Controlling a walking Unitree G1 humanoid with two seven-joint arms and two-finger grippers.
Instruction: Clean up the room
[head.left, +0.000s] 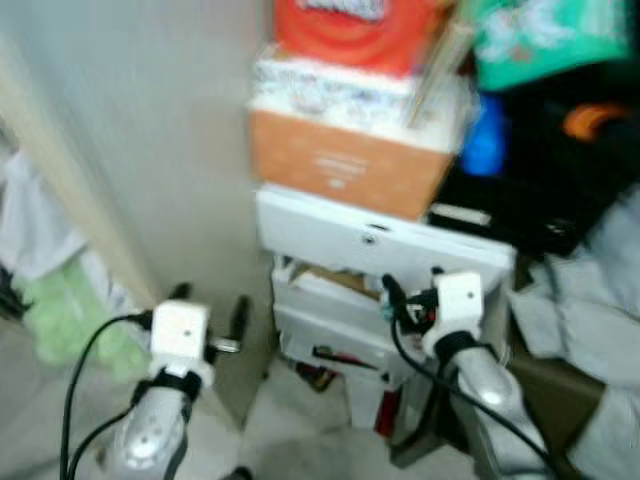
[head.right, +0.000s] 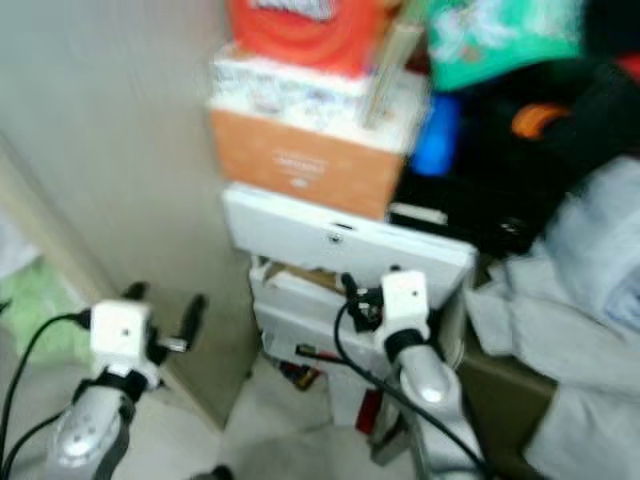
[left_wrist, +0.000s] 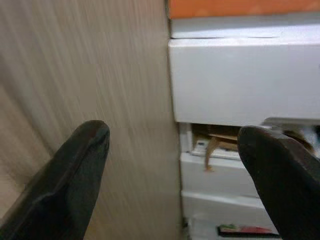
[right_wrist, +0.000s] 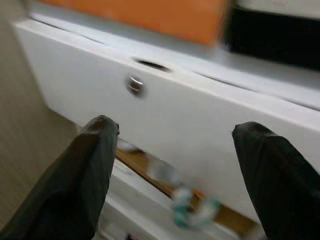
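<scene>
You see a blurred picture of a white drawer unit (head.left: 380, 245) that stands beside a beige wall (head.left: 150, 130). The top drawer is shut or nearly so, and under it the lower drawers (head.left: 330, 320) are partly open, with brown paper or card showing inside. On top of the unit sits an orange box (head.left: 340, 165), then a white patterned box (head.left: 340, 95), then a red package (head.left: 350, 30). To the right lie dark bags (head.left: 540, 190), something blue (head.left: 487, 140) and grey cloth (head.left: 580, 300). Your right claw (right_wrist: 172, 165) is held wide, just in front of the top drawer front with its small round lock (right_wrist: 135, 85). Your left claw (left_wrist: 172, 165) is also wide and empty, near the wall and the left corner of the unit. A green thing (head.left: 70, 320) lies on the floor at the far left.
</scene>
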